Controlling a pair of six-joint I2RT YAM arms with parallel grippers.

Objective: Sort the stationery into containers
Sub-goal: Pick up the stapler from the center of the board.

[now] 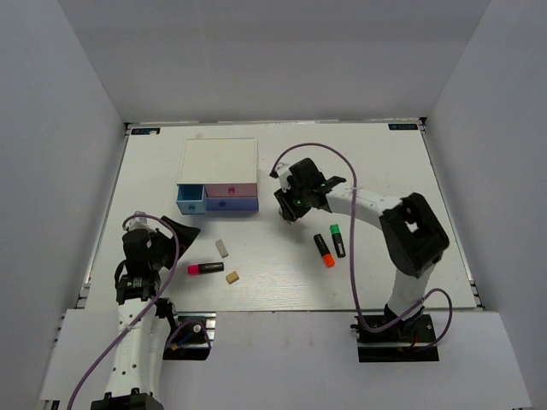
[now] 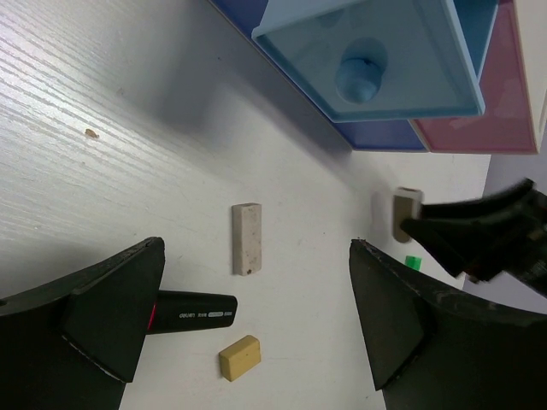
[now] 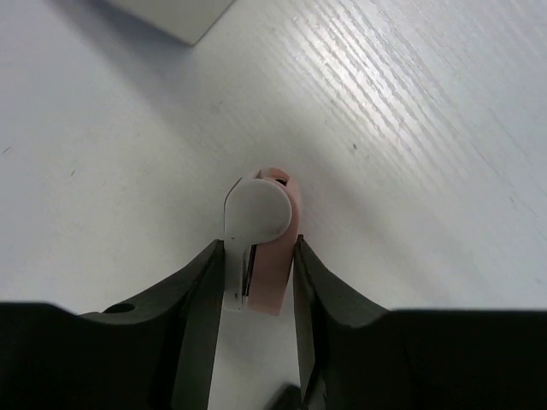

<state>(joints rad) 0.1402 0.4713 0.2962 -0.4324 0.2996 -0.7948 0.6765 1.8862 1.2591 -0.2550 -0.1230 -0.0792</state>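
Evidently the right gripper (image 3: 259, 249) was clenched on the white-pink stapler-like thing at the centre of its wrist frame, a little right of the drawer box (image 1: 220, 158) in the top view (whether it sat clear of the table I could not tell). Such a thing looked light, hard and smooth, best pinched across its narrow flanks at mid-length. The left gripper (image 2: 255, 248) hung spread wide, holding nothing.

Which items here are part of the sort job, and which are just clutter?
Job:
- pink highlighter, orange highlighter, green highlighter
- white eraser, tan eraser, white-pink stapler-like thing in right gripper
- drawer box

Not job:
- purple cable
- brown speck
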